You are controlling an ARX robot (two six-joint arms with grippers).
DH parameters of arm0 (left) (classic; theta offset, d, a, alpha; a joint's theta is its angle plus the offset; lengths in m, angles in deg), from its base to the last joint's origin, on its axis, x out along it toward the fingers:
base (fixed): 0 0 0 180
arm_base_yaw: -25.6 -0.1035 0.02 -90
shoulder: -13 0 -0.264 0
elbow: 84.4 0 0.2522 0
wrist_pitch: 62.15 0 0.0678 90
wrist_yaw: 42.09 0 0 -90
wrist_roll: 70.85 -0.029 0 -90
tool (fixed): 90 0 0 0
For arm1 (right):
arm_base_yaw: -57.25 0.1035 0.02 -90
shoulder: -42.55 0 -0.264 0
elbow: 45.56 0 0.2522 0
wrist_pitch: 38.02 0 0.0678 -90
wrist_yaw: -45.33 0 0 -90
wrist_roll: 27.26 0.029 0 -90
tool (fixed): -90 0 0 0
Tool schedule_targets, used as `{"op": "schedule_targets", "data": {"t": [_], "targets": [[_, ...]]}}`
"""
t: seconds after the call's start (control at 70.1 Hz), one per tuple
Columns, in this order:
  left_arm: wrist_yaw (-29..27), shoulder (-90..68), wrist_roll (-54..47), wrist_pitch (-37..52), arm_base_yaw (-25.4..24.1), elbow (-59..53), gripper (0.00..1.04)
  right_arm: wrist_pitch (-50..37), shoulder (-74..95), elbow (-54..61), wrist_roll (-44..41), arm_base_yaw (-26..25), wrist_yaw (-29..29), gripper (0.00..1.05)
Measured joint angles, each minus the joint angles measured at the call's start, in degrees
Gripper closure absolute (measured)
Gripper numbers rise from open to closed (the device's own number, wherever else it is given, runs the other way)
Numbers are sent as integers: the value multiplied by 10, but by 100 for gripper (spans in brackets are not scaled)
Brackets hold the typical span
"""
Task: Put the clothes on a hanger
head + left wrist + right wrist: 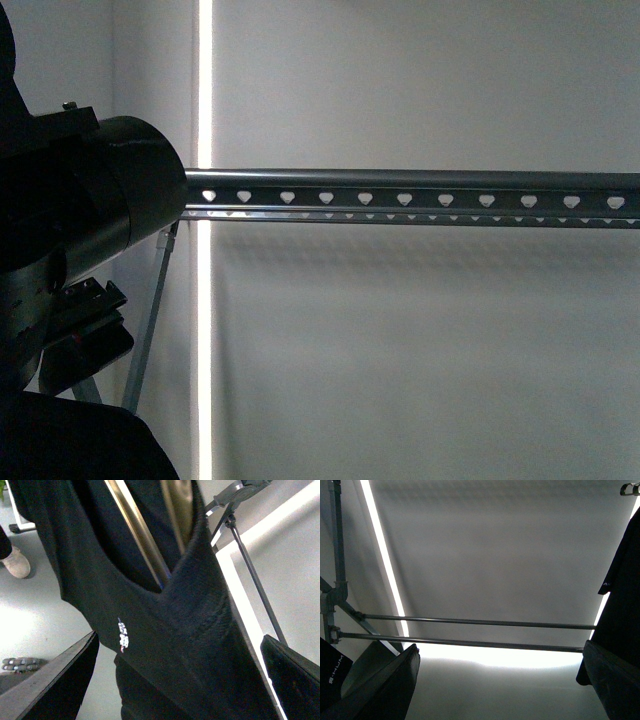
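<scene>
The black T-shirt (165, 615) hangs draped over the hanger's rails (134, 530) in the left wrist view, with small white sleeve lettering (122, 635) showing. My left gripper (180, 680) is open, and the hanging fabric lies between its fingers (60, 680) without being pinched. In the front view the hanger's long grey rail (420, 190) with heart-shaped holes runs across, and my left arm (90, 210) covers its left end. My right gripper (500, 685) is open and empty, below two thin rack bars (480, 623). The shirt's edge (620, 595) hangs at the side of that view.
A slanted rack leg (150, 320) stands at the left by a bright vertical strip (205, 350). Another rack leg (255, 580) runs past the shirt. A person's shoe (15, 562) is on the floor. A rack upright (337, 555) joins the thin bars.
</scene>
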Motion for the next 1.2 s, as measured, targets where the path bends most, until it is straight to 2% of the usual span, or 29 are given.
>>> {"op": "schedule_targets", "data": {"t": [0.057, 0.3, 0.6, 0.871, 1.199], "targets": [[-2, 0, 13, -15, 3, 0, 10, 0, 0, 0, 0, 0, 0, 7], [-2, 0, 58, -45, 13, 0, 50, 0, 0, 0, 0, 0, 0, 7], [4, -3, 58, -12, -14, -3, 99, 0, 0, 0, 0, 0, 0, 7], [15, -3, 48, 8, -12, -37, 99, 0, 0, 0, 0, 0, 0, 7], [19, 44, -20, 109, 3, -69, 99, 0, 0, 0, 0, 0, 0, 7]]}}
